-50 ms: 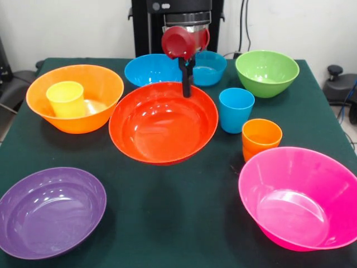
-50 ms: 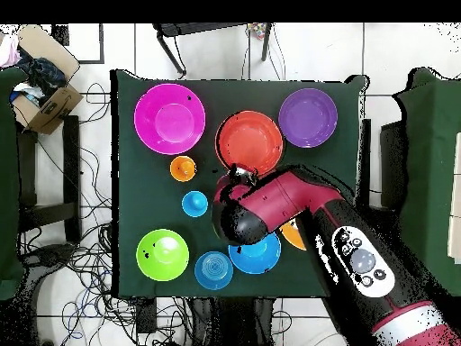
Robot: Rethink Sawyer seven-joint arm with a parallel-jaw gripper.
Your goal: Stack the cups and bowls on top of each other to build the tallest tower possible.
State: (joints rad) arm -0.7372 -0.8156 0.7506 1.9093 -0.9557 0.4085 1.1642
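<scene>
My gripper hangs down at the far rim of the red-orange bowl, which is held up above mid-table; overhead, the gripper sits at that bowl's edge. It holds the rim. A yellow cup stands inside the big orange bowl at the left. The blue cup and the nested orange cups stand right of the red-orange bowl. Two blue bowls and a green bowl line the far side. The purple bowl and pink bowl are nearest. No bowl sits in another.
The dark green table holds all of these but the red-orange bowl. In the overhead view the arm covers most of the orange bowl. Off the table, a cardboard box lies on the floor among cables.
</scene>
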